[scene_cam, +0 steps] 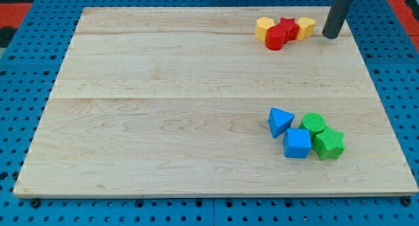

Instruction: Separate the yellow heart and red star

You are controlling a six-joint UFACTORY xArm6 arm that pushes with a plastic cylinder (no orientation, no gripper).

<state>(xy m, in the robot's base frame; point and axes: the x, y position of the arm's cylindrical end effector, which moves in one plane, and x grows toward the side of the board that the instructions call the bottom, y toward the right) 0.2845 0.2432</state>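
Observation:
A tight cluster sits near the view's top right on the wooden board (163,121). The red star (288,25) is in its middle. A yellow block (306,26) touches the star's right side and looks like the heart. Another yellow block (264,27), more like a hexagon, lies on the star's left. A red cylinder (276,38) sits just below, between that block and the star. My tip (332,37) rests on the board just right of the right yellow block, with a small gap between them.
A second group lies at the lower right: a blue triangle (280,121), a blue cube (297,143), a green cylinder (313,124) and a green star (328,144). The board's top edge is close behind the cluster. Blue pegboard surrounds the board.

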